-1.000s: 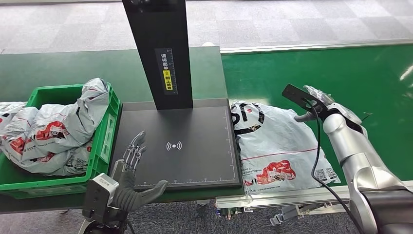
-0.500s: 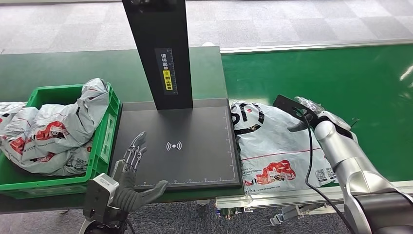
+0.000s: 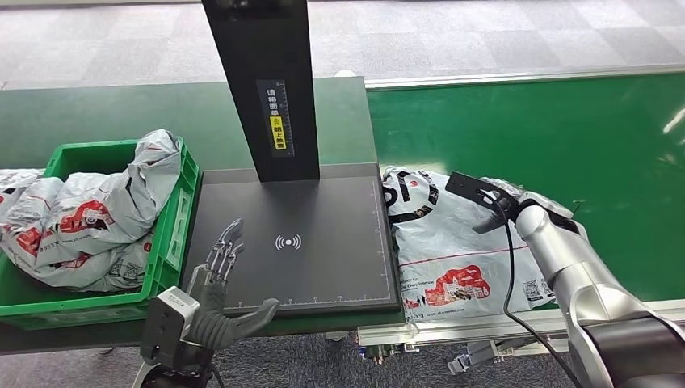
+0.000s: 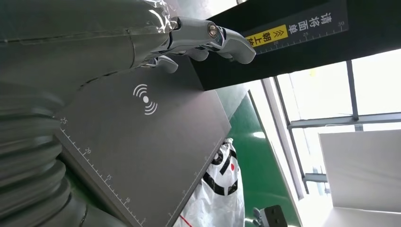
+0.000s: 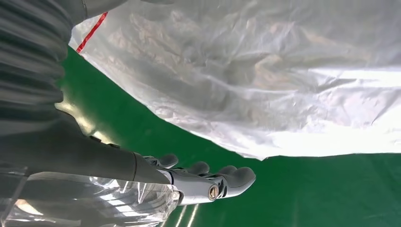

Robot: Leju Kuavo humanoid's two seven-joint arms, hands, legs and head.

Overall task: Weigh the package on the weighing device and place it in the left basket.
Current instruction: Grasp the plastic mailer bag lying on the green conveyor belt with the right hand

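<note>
Your counter (image 3: 105, 105) is dark green on the left, and a brighter green conveyor belt (image 3: 565, 129) runs along its right part. The weighing device (image 3: 323, 267) sits in the middle of the counter: a flat black platform with a white wireless mark, and a tall black post (image 3: 262, 81) rising from its far edge with a yellow label on it. Nothing lies on the platform.

To the left, touching the platform's left edge, you have the green basket (image 3: 174, 234), already stuffed with crumpled grey-white mail bags (image 3: 89, 218) that bulge over its rim.

The package (image 3: 452, 250) you need is a white plastic mail bag with black and red print. It lies flat on the belt, just right of the platform, its left edge against the platform's side.

Your right hand (image 3: 505, 202) is over the far right part of the package, released and holding nothing. In the right wrist view the fingers (image 5: 222, 179) are stretched out over the green belt beside the package's edge (image 5: 265, 94); you cannot tell whether they touch it.

Your left hand (image 3: 226, 279) hangs at the near left corner of the platform, fingers spread and empty.
</note>
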